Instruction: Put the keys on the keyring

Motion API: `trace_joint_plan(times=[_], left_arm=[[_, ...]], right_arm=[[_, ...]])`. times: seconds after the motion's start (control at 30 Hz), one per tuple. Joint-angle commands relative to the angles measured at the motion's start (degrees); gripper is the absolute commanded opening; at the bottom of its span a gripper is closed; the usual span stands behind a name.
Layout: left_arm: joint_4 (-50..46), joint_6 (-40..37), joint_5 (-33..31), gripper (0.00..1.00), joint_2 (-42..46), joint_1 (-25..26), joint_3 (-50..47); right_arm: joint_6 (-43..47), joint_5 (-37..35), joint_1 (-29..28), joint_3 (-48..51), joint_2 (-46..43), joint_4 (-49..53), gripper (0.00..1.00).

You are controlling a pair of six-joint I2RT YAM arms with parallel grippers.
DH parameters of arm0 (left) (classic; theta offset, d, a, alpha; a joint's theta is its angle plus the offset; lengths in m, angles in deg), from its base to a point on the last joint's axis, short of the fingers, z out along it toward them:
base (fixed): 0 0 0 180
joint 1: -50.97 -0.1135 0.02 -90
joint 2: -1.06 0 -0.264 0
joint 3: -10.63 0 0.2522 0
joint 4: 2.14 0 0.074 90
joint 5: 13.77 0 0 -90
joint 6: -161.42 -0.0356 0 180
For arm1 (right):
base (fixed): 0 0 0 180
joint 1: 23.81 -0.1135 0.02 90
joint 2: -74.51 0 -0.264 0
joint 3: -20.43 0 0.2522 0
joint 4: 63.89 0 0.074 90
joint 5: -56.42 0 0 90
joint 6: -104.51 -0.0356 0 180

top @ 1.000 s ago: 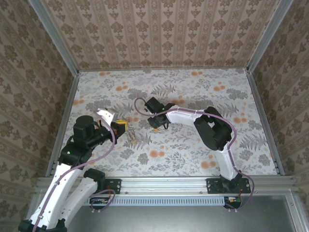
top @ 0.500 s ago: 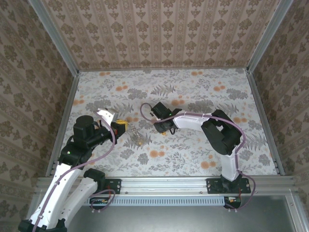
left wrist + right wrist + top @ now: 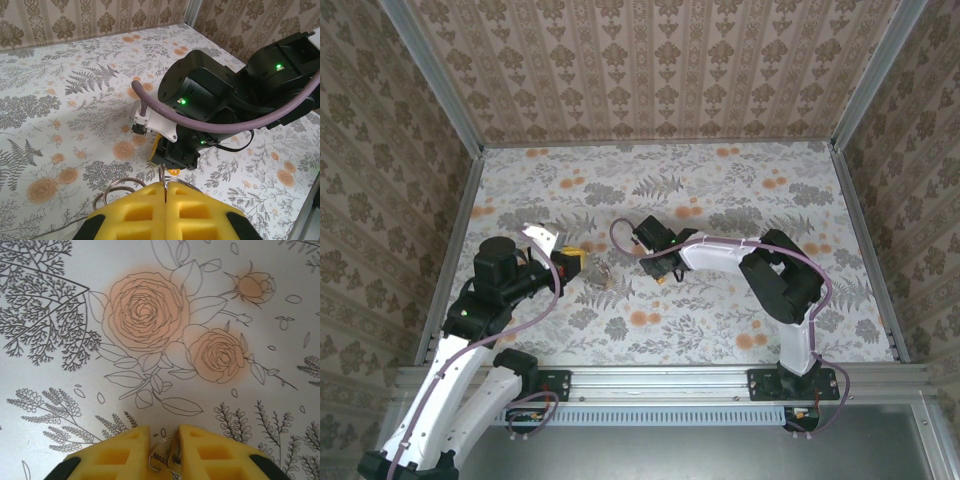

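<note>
1. Top external view, floral table (image 3: pixel 720 335): my left gripper (image 3: pixel 572 262) and right gripper (image 3: pixel 658 272) face each other left of the table's centre. The left one is closer to the left edge.
2. The keyring (image 3: pixel 603 272), a tangle of thin metal loops, lies between them. One end is at my left fingertips, and a strip of bare table separates it from the right gripper.
3. Left wrist view: my left pads (image 3: pixel 135 215) are pressed flat together, clamped on the keyring. One loop stands upright out of the seam, and more loops hang in the air to the left of the pads.
4. Just beyond the left pads, the right gripper's black body, green lights lit, points its fingers down at the table.
5. The tip of those fingers shows as a small orange bit, just beside the upright loop. It is too small for me to tell what it touches.
6. Right wrist view: my right pads (image 3: pixel 120 452) sit low over a printed rose, nearly closed, with a small ring (image 3: pixel 159 456) of wire in the narrow gap. I cannot make out a dark bit beside the ring in the gap.
</note>
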Motion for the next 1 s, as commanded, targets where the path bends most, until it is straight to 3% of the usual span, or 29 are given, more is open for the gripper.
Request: trace_joint_plan(times=[0.0,0.4,0.67,0.77,0.97], left_arm=[[1.8,0.4,1.5,0.00,0.4,-0.2,0.9],[1.1,0.3,1.1,0.00,0.6,0.9,0.9],[0.5,-0.1,0.2,0.00,0.7,1.8,1.1],[-0.1,-0.6,0.2,0.00,0.2,2.7,1.7],[-2.7,-2.4,-0.5,0.00,-2.4,5.9,4.3]], right_arm=[[0.4,-3.0,0.0,1.7,-1.9,2.6,0.21],[2.1,-1.1,-0.2,8.2,-6.0,-2.6,0.25],[1.9,-1.2,-0.3,9.6,-8.6,-3.7,0.10],[3.1,0.9,-0.3,11.4,-12.7,-4.2,0.01],[9.6,11.1,-0.3,21.5,-29.2,-11.9,0.00]])
